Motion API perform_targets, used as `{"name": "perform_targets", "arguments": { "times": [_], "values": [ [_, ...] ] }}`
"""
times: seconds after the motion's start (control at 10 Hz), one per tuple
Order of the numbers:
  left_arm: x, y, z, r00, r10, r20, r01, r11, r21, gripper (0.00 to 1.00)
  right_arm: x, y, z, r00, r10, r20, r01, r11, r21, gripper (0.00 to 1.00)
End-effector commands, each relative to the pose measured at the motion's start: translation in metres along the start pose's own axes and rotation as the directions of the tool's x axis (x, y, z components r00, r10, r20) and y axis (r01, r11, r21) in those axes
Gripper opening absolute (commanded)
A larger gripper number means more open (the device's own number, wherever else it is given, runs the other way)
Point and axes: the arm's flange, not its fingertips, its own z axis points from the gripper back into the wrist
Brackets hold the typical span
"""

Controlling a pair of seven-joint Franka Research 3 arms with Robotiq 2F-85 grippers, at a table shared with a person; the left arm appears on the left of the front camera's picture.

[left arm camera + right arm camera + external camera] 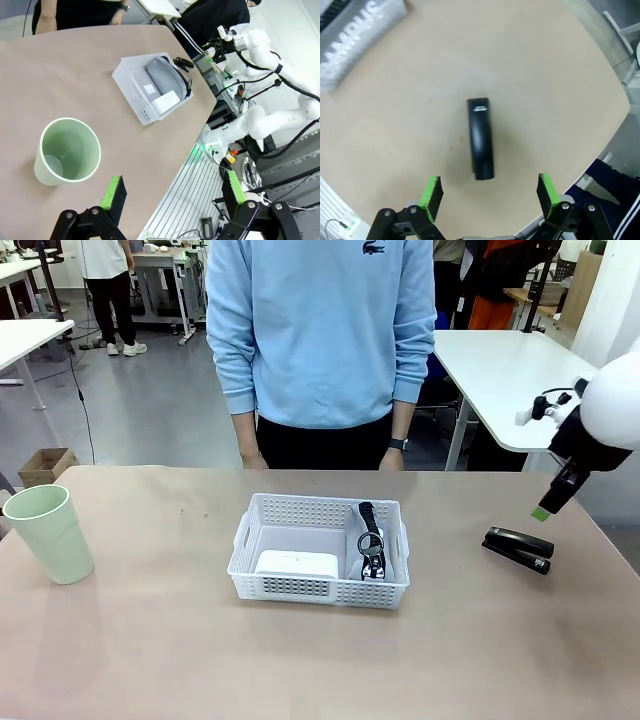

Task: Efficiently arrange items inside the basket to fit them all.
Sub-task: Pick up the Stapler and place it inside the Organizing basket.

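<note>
1 basket, 1 case, 1 block, 1 stapler, 1 cup.

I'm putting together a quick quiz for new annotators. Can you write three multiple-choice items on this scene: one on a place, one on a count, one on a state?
1. Where does the black stapler lie relative to the basket?
A. inside it
B. on the table to its right
C. on top of its rim

2. How many items lie in the basket?
A. none
B. two
C. four

3. How is the right gripper?
A. open above the stapler
B. shut on the stapler
C. shut and empty

Answers:
1 B: the front view shows it on bare tabletop, apart from the basket.
2 B: the white block and the grey case are inside.
3 A: it stands wide open, with the stapler lying on the table beneath.
</note>
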Motion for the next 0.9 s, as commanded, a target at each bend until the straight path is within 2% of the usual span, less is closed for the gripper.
{"name": "perform_targets", "arguments": {
  "times": [0.0, 0.2, 0.3, 0.5, 0.6, 0.8],
  "values": [
    [-0.002, -0.002, -0.001, 1.000, 0.004, -0.008, -0.004, 1.000, 0.009, 1.00, 0.013, -0.015, -0.020, 1.000, 0.004, -0.015, -0.005, 0.998, -0.060, 1.00],
    [-0.002, -0.002, -0.001, 1.000, 0.004, -0.008, -0.004, 1.000, 0.009, 1.00, 0.021, -0.015, -0.048, 0.998, 0.068, -0.010, -0.069, 0.994, -0.081, 1.00],
    [-0.002, -0.002, -0.001, 1.000, 0.004, -0.008, -0.004, 1.000, 0.009, 1.00, 0.021, -0.016, -0.054, 0.997, 0.070, -0.028, -0.071, 0.996, -0.057, 1.00],
    [-0.002, -0.002, -0.001, 1.000, 0.004, -0.008, -0.004, 1.000, 0.009, 1.00, 0.020, -0.014, -0.053, 0.996, 0.077, -0.046, -0.078, 0.997, -0.017, 1.00],
    [-0.002, -0.002, -0.001, 1.000, 0.004, -0.008, -0.004, 1.000, 0.009, 1.00, 0.019, -0.013, -0.057, 0.993, 0.088, -0.083, -0.085, 0.995, 0.045, 1.00],
    [-0.002, -0.002, -0.001, 1.000, 0.004, -0.008, -0.004, 1.000, 0.009, 1.00, 0.020, -0.012, -0.061, 0.992, 0.092, -0.086, -0.087, 0.995, 0.054, 1.00]
  ]
}}
